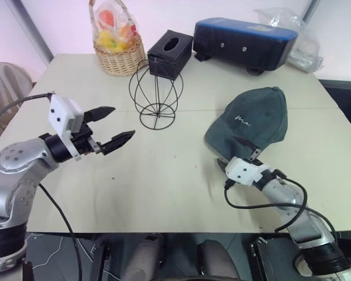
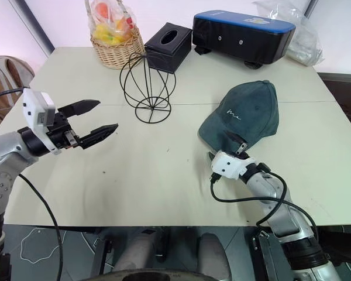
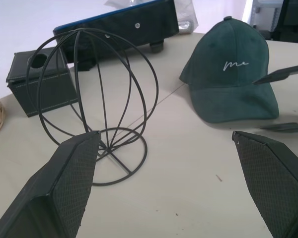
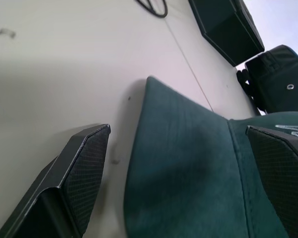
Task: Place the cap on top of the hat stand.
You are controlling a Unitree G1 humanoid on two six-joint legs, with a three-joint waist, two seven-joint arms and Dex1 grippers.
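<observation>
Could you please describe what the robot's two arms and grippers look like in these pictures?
Both arms are silver-grey metal with black joints and loose black cables. Each wrist carries a white block. The left gripper and right gripper each have two black, pointed fingers; their inner pads show a fine cross-hatched texture.

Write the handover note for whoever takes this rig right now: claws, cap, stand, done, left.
Left claw: open, empty, raised over the table, pointing toward the hat stand.
Right claw: open, straddling the cap's brim, not closed on it.
Cap: flat on the table, right of the stand.
Hat stand: upright and bare, in front of the tissue box.
Done: approach to the brim.
Left: grip, lift, set the cap on the stand.
</observation>
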